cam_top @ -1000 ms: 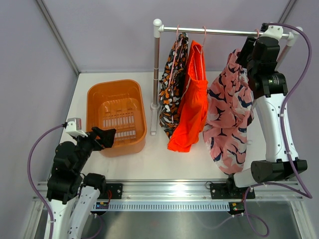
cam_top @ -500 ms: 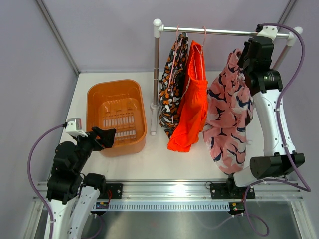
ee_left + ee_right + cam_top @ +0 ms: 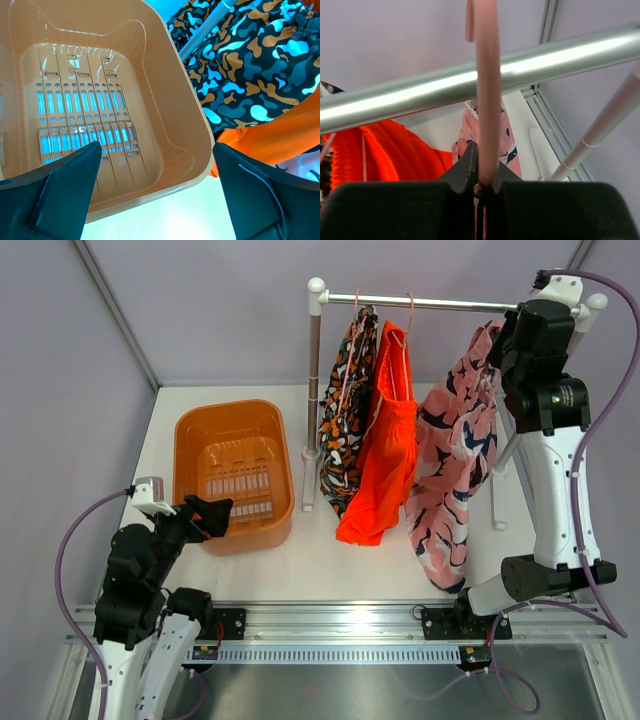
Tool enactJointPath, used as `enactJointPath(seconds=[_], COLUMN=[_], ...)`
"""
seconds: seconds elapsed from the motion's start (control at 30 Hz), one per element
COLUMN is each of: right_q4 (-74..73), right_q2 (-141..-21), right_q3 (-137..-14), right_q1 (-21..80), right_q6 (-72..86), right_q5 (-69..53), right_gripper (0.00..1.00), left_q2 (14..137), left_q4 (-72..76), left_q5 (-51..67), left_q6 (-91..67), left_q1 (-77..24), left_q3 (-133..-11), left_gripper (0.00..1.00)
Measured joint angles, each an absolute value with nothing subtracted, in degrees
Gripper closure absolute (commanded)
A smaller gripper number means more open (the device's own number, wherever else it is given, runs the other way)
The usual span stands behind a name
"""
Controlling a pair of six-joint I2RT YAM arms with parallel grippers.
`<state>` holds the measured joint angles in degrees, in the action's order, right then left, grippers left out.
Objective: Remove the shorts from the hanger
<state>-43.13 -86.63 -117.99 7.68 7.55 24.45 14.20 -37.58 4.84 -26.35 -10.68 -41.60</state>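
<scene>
Right gripper (image 3: 481, 175): I have it raised to the right end of the rail (image 3: 440, 304), with its jaws pinched together on the pink hanger hook (image 3: 487, 90).
Pink hanger hook: on my right wrist camera it runs straight up out of the jaws and crosses the silver rail. I can't tell whether it bears on the rail or sits just clear of it.
Pink shorts (image 3: 455, 460): they hang below that hook at the right end of the rail, just left of my right wrist. The waistband is up by the rail, and the fabric trails down toward the near edge of the table (image 3: 300, 560).
Orange shorts (image 3: 390, 460): hanging mid-rail, just left of the pink pair, with their lower hem close to the tabletop.
Black patterned shorts (image 3: 345, 420): these are leftmost on the rail, right beside the white rack post (image 3: 314, 390) and touching the orange pair.
Left gripper (image 3: 156, 165): its fingers are spread wide with nothing between them. It is well above the near left of the table and looks into the orange basket (image 3: 190, 440).
Orange basket: it sits on the table left of the rack post. Its slotted floor is visible through my left wrist camera, with the black patterned pair and a corner of the orange pair past its right wall.
</scene>
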Motion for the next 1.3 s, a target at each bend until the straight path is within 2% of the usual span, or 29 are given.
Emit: enactJointPath(seconds=[0.33,0.53,0.93,1.1,1.3], right_q4=[-50.9,-57.5,-65.9,-66.6,-66.7], right_q2=[-77.8,-66.6,-37.8,-36.2,-37.7], right_q3=[-118.1,-109.2,-86.6,-81.3,-81.1], right_q1=[8.0,8.4,8.7,8.7,8.8], right_q6=[10.8,13.0,16.3,17.0,17.0], right_q5=[21.0,12.7,-8.2,-12.1,-13.3], right_gripper=[1.00,1.00,1.00,1.00,1.00], left_q2=[14.2,14.6,19.2,23.1,32.8], left_q4=[-37.6,-36.5,-33.4,-30.7,-29.8], left_q5=[5.4,8.8,27.9,32.3,32.6], left_q6=[-25.9,-24.5,-23.4,-24.4,-24.5], left_q1=[-10.7,-10.8,-10.8,-10.8,-12.1], left_q3=[-41.6,-41.6,-45.5,-51.8,-61.6], left_gripper=[0.01,0.01,0.02,0.02,0.02])
